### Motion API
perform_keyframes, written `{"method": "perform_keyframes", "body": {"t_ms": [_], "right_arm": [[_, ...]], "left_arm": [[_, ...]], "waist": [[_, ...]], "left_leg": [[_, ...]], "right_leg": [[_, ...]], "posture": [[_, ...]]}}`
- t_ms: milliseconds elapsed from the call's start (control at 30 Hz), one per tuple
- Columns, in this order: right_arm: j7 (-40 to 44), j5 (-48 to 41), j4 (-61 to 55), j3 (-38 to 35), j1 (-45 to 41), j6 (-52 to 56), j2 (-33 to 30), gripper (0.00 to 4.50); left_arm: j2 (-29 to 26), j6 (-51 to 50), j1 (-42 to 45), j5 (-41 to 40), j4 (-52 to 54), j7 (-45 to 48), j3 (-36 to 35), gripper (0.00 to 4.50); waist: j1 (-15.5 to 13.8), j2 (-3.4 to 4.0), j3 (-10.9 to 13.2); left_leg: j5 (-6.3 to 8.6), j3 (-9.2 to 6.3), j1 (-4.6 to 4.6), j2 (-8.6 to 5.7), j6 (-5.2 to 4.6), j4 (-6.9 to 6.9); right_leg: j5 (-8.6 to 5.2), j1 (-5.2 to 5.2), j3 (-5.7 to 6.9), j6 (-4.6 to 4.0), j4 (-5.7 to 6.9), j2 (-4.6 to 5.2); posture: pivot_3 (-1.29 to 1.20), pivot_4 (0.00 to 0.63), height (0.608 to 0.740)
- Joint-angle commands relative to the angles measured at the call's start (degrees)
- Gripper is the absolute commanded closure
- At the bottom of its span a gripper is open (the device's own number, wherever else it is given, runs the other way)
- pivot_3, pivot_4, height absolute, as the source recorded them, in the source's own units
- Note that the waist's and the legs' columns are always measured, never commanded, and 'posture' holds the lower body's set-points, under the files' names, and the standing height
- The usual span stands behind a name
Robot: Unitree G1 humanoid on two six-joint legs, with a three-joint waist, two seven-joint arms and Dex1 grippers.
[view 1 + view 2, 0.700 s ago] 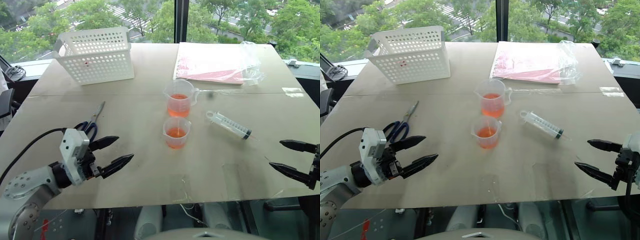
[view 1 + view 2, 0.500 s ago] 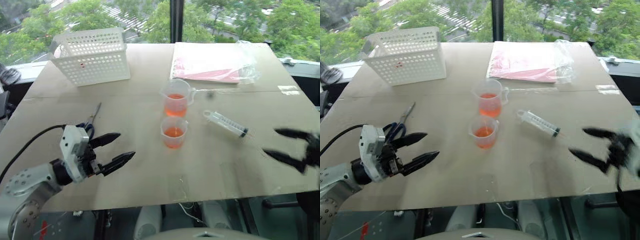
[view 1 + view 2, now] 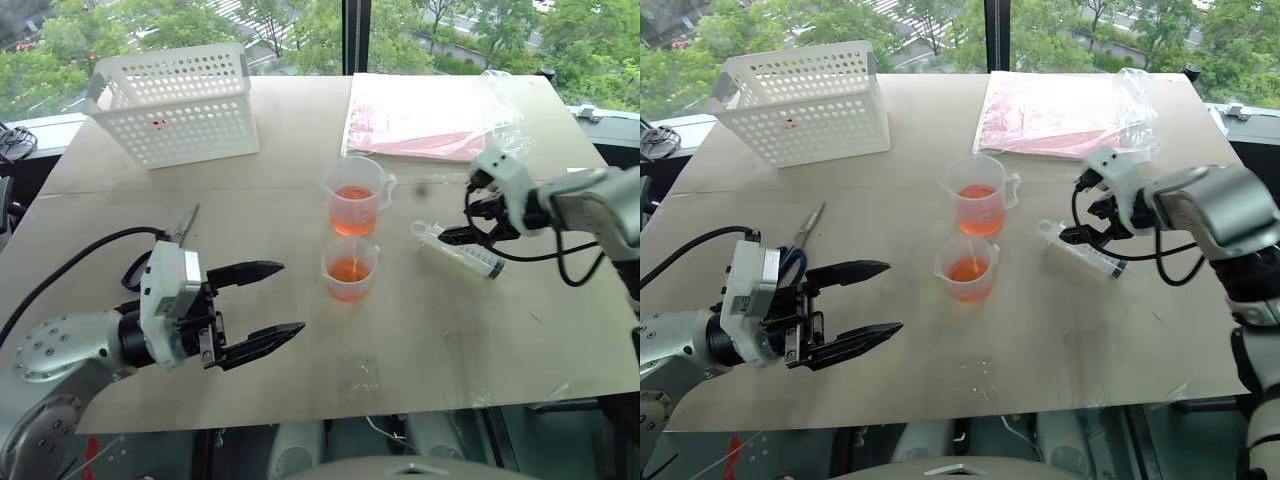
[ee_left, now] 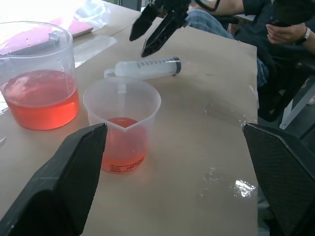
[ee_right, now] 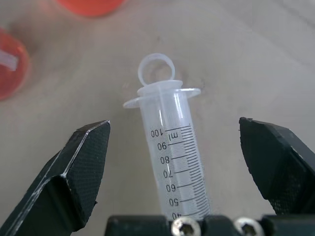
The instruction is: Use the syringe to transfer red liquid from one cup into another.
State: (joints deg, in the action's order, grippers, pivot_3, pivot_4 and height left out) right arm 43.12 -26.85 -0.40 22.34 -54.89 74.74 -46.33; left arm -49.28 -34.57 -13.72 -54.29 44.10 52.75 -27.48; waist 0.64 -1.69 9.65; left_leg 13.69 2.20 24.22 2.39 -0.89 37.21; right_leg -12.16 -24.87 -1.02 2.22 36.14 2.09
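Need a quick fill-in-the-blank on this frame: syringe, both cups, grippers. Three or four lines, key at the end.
1. The syringe lies flat on the ____, not held.
2. The right gripper hovers over the syringe with its jaws ____.
3. The handled beaker and the smaller cup both hold ____ liquid.
4. Beside the left gripper lies a pair of ____ with blue handles.

Missing words: table; open; orange-red; scissors

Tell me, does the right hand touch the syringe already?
Apart. In the right wrist view, the syringe lies on the table between the open fingers of the right hand, with bare table visible on both sides of the barrel.
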Motion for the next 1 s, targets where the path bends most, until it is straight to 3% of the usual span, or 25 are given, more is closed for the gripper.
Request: {"method": "perform_keyframes", "body": {"t_ms": [33, 233, 267, 300, 467, 533, 600, 700, 733, 833, 900, 1000], "right_arm": [[1.8, 3.5, 4.7, 3.2, -3.6, -1.6, 1.7, 0.04], [7.6, 10.3, 15.5, 10.4, -7.0, -10.1, 4.9, 0.04], [8.8, 11.7, 17.4, 11.4, -7.3, -11.9, 5.5, 0.54], [9.6, 12.7, 19.2, 12.2, -7.8, -12.8, 6.1, 0.65], [16.2, 16.0, 22.3, 14.6, -9.7, -15.9, 6.6, 2.82], [18.2, 17.0, 21.8, 14.1, -9.7, -17.7, 6.0, 2.93], [21.7, 14.8, 18.5, 9.9, -8.8, -20.3, 4.1, 2.93], [23.6, -0.2, 12.7, -11.1, -6.8, -20.2, 6.7, 2.93], [23.5, -3.0, 11.4, -15.0, -6.5, -19.2, 7.4, 2.93], [10.9, -12.2, 3.6, -31.8, -5.6, -25.4, 17.9, 2.93], [3.0, -11.8, -0.1, -34.7, -4.6, -30.7, 25.3, 2.93], [-2.8, -7.9, -0.1, -33.5, -3.0, -40.5, 33.8, 2.93]], "left_arm": [[0.2, 0.6, -0.8, -1.6, 3.1, -1.2, -1.1, 0.00], [0.3, 0.8, -2.1, -2.3, 4.4, -2.9, -1.6, 0.00], [0.4, 0.9, -2.3, -2.3, 4.6, -3.2, -1.6, 0.00], [0.5, 0.9, -2.5, -2.4, 4.8, -3.5, -1.6, 0.00], [0.9, 1.5, -3.8, -2.3, 4.8, -4.0, -2.5, 0.00], [1.3, 1.9, -3.7, -2.0, 4.6, -4.4, -2.0, 0.00], [2.4, 2.1, -3.1, -2.3, 4.0, -5.9, -1.7, 0.00], [4.9, 2.4, -1.7, -2.9, 2.0, -9.7, -2.4, 0.00], [5.5, 2.5, -1.5, -2.9, 1.7, -10.6, -2.6, 0.00], [10.3, 4.3, 2.9, -0.3, -1.2, -18.4, -1.9, 0.00], [12.6, 4.1, 7.0, 1.3, -2.3, -24.2, -0.5, 0.00], [13.5, 2.8, 11.4, 2.9, -3.5, -29.1, 1.0, 0.00]], "waist": [[0.0, 0.00, 0.0], [0.1, 0.01, 0.0], [0.2, 0.01, 0.0], [0.2, 0.01, 0.0], [0.2, 0.02, 0.0], [0.2, 0.03, 0.0], [0.0, 0.03, 0.0], [0.0, 0.06, 0.1], [0.1, 0.07, 0.1], [0.3, 0.01, 0.0], [0.3, -0.05, 0.0], [0.2, -0.18, -0.2]], "left_leg": [[0.02, 0.01, -0.01, 0.00, -0.03, 0.03], [0.01, 0.03, -0.20, 0.00, -0.04, 0.12], [0.01, 0.03, -0.26, 0.00, -0.04, 0.12], [0.01, 0.07, -0.34, 0.00, -0.04, 0.13], [0.00, 0.09, -0.43, 0.00, -0.04, 0.18], [0.01, 0.08, -0.43, 0.01, -0.04, 0.18], [0.01, 0.09, -0.42, 0.01, -0.04, 0.18], [0.01, 0.09, -0.38, 0.00, -0.04, 0.19], [0.01, 0.10, -0.37, 0.00, -0.04, 0.18], [0.01, 0.05, -0.46, 0.04, -0.04, 0.17], [0.01, -0.05, -0.49, 0.10, -0.04, 0.18], [-0.02, -0.18, -0.52, 0.12, -0.01, 0.22]], "right_leg": [[0.00, 0.01, -0.01, 0.00, 0.01, 0.00], [-0.03, 0.09, -0.02, -0.04, 0.22, -0.01], [-0.10, 0.11, -0.02, -0.17, 0.30, -0.02], [-0.11, 0.13, -0.06, -0.17, 0.36, -0.02], [-0.09, 0.12, -0.11, -0.15, 0.58, -0.05], [-0.09, 0.12, -0.10, -0.14, 0.58, -0.05], [-0.09, 0.12, -0.10, -0.14, 0.57, -0.05], [-0.02, 0.12, -0.10, -0.02, 0.53, -0.03], [-0.01, 0.12, -0.13, 0.00, 0.52, -0.03], [-0.01, 0.16, -0.12, 0.00, 0.59, -0.10], [0.00, 0.18, -0.08, -0.01, 0.67, -0.18], [0.02, 0.23, 0.00, -0.03, 0.76, -0.23]], "posture": [[0.00, 0.150, 0.740], [0.00, 0.150, 0.740], [0.00, 0.150, 0.740], [0.00, 0.150, 0.740], [0.00, 0.150, 0.740], [0.00, 0.150, 0.740], [0.00, 0.150, 0.740], [0.00, 0.150, 0.740], [0.00, 0.150, 0.740], [0.00, 0.150, 0.740], [0.00, 0.150, 0.740], [0.00, 0.150, 0.740]]}}
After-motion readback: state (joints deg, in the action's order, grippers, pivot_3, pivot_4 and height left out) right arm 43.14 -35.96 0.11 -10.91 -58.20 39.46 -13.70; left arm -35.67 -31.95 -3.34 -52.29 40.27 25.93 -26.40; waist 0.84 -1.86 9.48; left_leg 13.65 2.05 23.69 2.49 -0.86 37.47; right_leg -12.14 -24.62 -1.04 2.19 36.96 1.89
